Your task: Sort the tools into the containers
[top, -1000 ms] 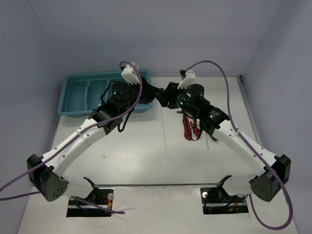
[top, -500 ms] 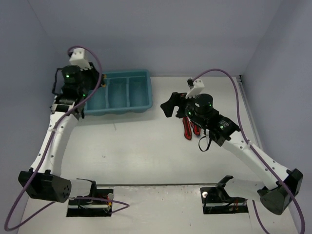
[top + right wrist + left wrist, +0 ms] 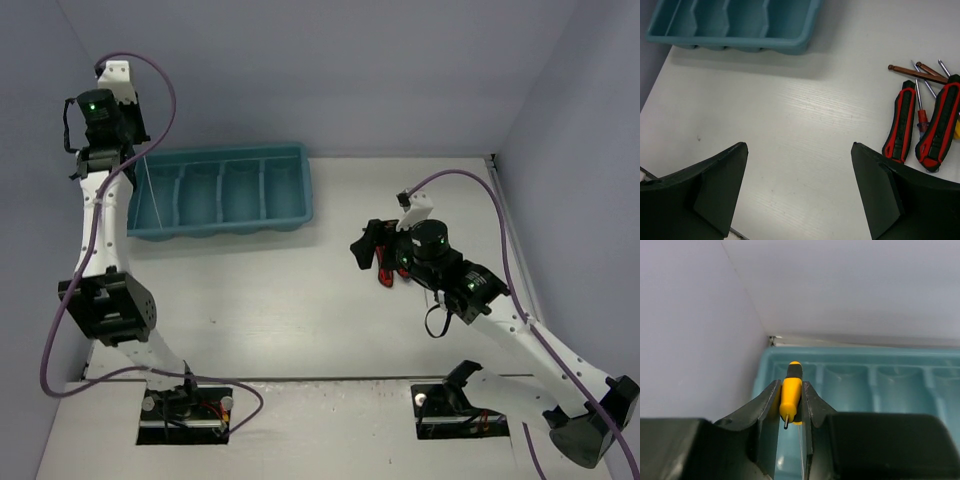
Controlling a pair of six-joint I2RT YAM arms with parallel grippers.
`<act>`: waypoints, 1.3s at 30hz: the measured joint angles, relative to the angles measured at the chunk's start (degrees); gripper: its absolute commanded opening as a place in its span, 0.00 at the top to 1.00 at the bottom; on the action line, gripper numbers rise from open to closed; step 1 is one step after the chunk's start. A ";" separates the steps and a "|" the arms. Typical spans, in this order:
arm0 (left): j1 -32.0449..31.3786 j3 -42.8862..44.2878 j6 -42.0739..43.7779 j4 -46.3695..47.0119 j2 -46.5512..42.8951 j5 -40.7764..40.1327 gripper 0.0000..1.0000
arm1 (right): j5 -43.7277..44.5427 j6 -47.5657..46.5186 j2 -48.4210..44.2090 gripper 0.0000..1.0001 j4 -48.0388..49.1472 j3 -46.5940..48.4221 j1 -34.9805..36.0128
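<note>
Now my left gripper [image 3: 790, 405] pinches the yellow screwdriver [image 3: 790, 391] over the left end of the teal tray [image 3: 855, 356]. Dropped crooked, it could bounce out. My right gripper [image 3: 799, 152] gapes wide near the red utility knives.

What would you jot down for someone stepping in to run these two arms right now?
Left gripper: shut on a yellow-handled thin screwdriver, held above the left end of the teal plastic four-compartment tray.
Right gripper: open, empty, above the white table, near the red-and-black utility knives and thin screwdrivers lying there.
Done: no tool visible in the tray.
Left to do: drop the yellow one, then sort the rest.
</note>
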 measured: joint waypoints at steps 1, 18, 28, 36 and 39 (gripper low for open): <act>0.38 1.17 0.76 0.68 1.90 0.27 1.00 | -0.14 0.09 -0.03 0.18 -0.33 -0.27 -0.01; 6.37 12.90 5.08 11.11 26.65 4.26 0.99 | -3.68 3.13 -1.65 0.18 -3.70 -1.99 -0.01; 6.20 10.09 4.52 14.34 28.80 5.34 0.88 | -1.90 3.78 -0.47 0.18 -4.28 -1.99 -0.01; 6.19 8.91 4.01 14.16 31.95 5.18 0.41 | 0.97 4.10 -0.53 0.18 -4.81 -2.70 -0.05; 6.19 8.43 3.62 14.16 32.41 5.20 0.35 | 2.45 3.95 -0.53 0.18 -5.22 -2.78 -0.09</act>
